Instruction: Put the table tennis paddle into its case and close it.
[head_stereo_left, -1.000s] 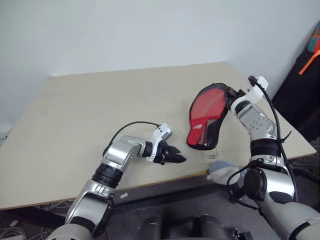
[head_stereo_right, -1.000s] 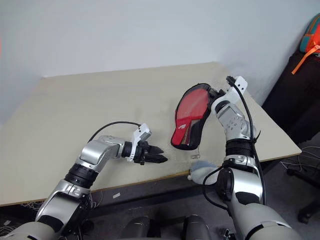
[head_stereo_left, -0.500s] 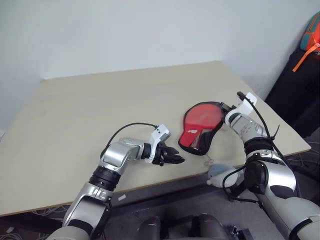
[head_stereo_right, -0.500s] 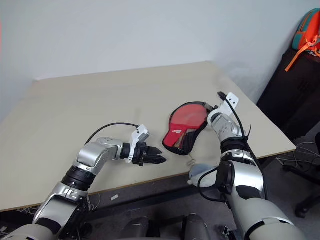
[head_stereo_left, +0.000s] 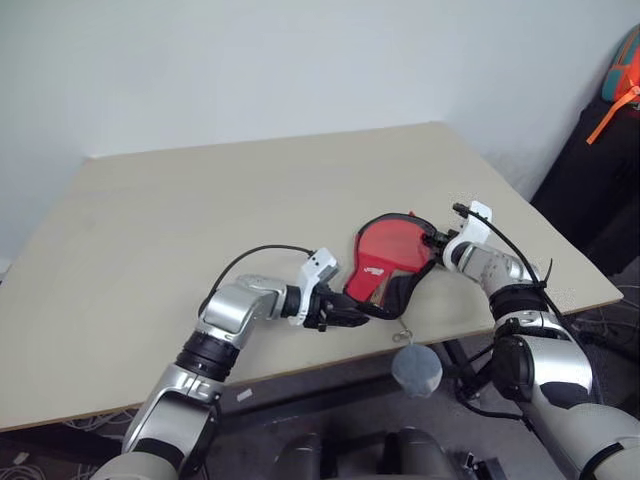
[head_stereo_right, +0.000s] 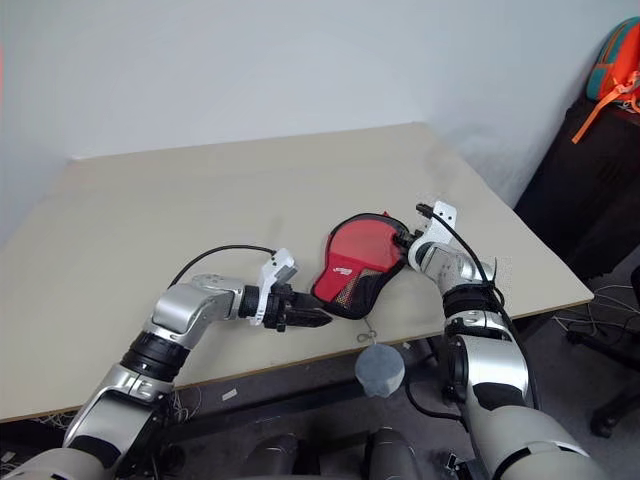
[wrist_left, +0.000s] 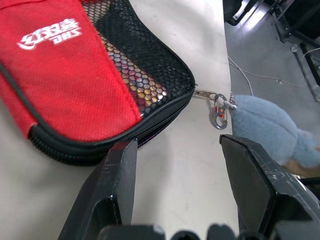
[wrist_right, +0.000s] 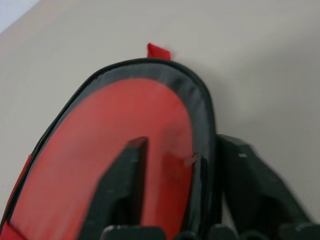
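The case (head_stereo_left: 385, 262) is lying flat on the tan table (head_stereo_left: 150, 230), close to the table's near edge. White lettering is stitched on its red fabric panel; in the left wrist view it is showing upright, slightly tilted, and I am making out only what look like Chinese characters above a few Latin letters, too uncertain to spell out. Beside that red panel a black mesh pocket is running down to the narrow end, and something reddish-brown is glinting through the mesh, though I cannot say what it is. Whether the table tennis paddle is sitting inside the case I cannot tell.

The case's long axis is running diagonally across the table: the round, wide end is pointing away toward the table's far right corner, the narrow end toward the near edge. From that narrow end a small metal clip (wrist_left: 218, 111) is trailing off the table edge, and a grey-blue plush toy (head_stereo_left: 416, 369) is hanging below it.

The left gripper (head_stereo_left: 352, 316) is sitting on the table right at the case's narrow end, jaws standing apart with nothing between them. The right gripper (head_stereo_right: 403, 245) is at the case's round end, its black fingers (wrist_right: 127, 185) spread with the case's rim lying between them, one finger over the red side.
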